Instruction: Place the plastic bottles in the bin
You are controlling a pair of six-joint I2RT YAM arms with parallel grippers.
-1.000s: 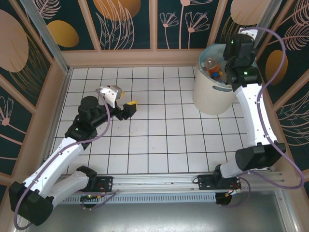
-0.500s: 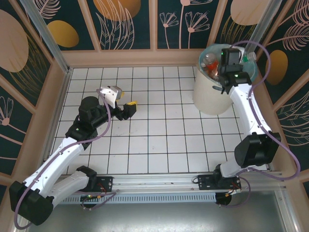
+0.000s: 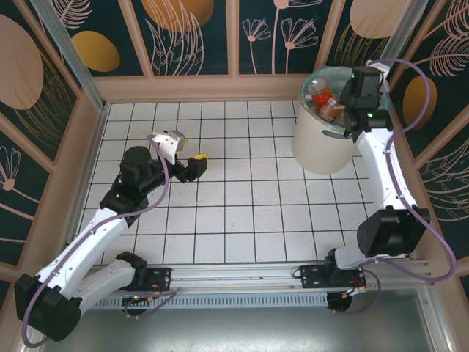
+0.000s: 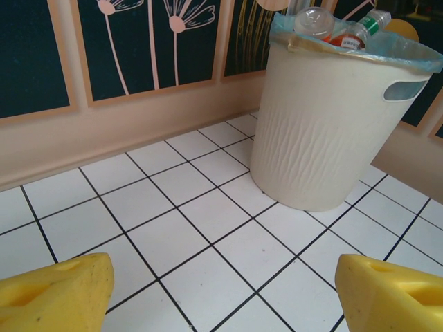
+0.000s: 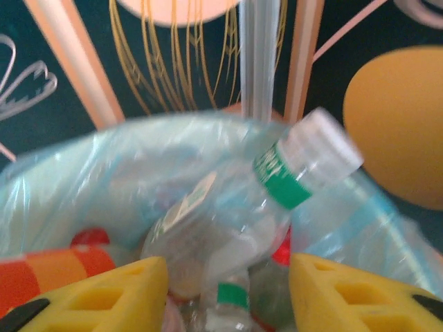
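Note:
The bin (image 3: pixel 322 143) stands at the back right, cream-white with a blue-green bag (image 5: pixel 90 173) over its rim. Several plastic bottles (image 3: pixel 324 99) lie piled inside, up to the rim. My right gripper (image 5: pixel 228 297) hovers open just above the pile. A clear bottle with a green band and white cap (image 5: pixel 277 194) lies slanted beyond its yellow fingertips (image 5: pixel 104 297), blurred. My left gripper (image 4: pixel 221 297) is open over bare tiles at mid left, nothing between its yellow fingers (image 4: pixel 55 297). It faces the bin (image 4: pixel 332 131), where bottle tops (image 4: pixel 311 21) stick out.
The white tiled floor (image 3: pixel 242 205) is fenced by a low tan wall (image 3: pixel 198 86) with dark flowered panels behind. The right arm (image 3: pixel 374 154) curves up along the right side to the bin. The left arm (image 3: pixel 110 213) stretches over the left tiles.
The right wrist swung left over the bin's mouth, then came back toward its right rim. Its jaws narrowed and widened again. The left arm has not moved.

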